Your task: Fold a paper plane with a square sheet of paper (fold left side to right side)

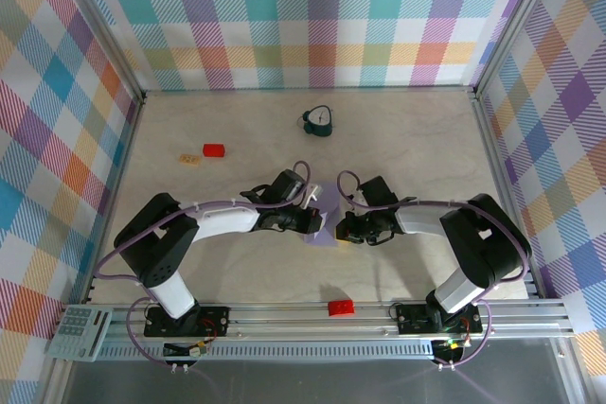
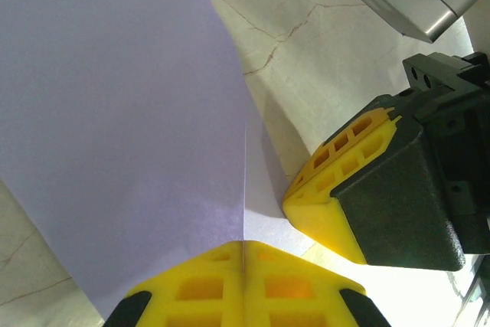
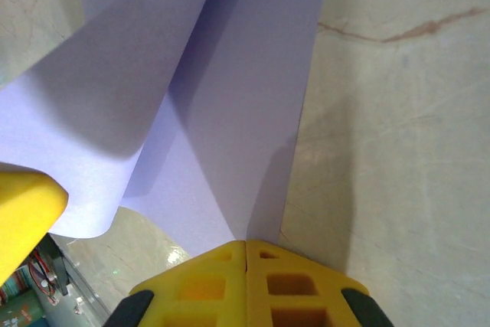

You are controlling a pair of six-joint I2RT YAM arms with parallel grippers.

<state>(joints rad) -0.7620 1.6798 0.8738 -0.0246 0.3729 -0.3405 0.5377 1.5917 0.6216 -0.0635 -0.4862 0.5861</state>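
**Both pincers clenched on the lavender sheet**

The left pincer [image 1: 312,222] and the right pincer [image 1: 343,230] are brought tip to tip near the middle of the table [image 1: 237,272], and the pale lavender sheet of paper [image 1: 323,235] is seen between them. In the left wrist view, the yellow fingers [image 2: 191,289] are pressed fully together, and an edge of the sheet [image 2: 122,112] is drawn straight into the seam between them, so the paper is taken to be pinched there. A yellow fingertip of the right pincer [image 2: 329,197] is seen just beside it, resting at the sheet's border. In the right wrist view, the fingers [image 3: 291,289] are likewise closed with no gap, and the paper [image 3: 230,112] is gathered down to their seam, one flap being curled up and over at the left.

A dark teal clock-like object [image 1: 319,120] is set well apart toward the far wall. One red block [image 1: 213,149] is placed beside a tan block [image 1: 189,157] at the far left, and another red block [image 1: 340,307] is found at the near edge.
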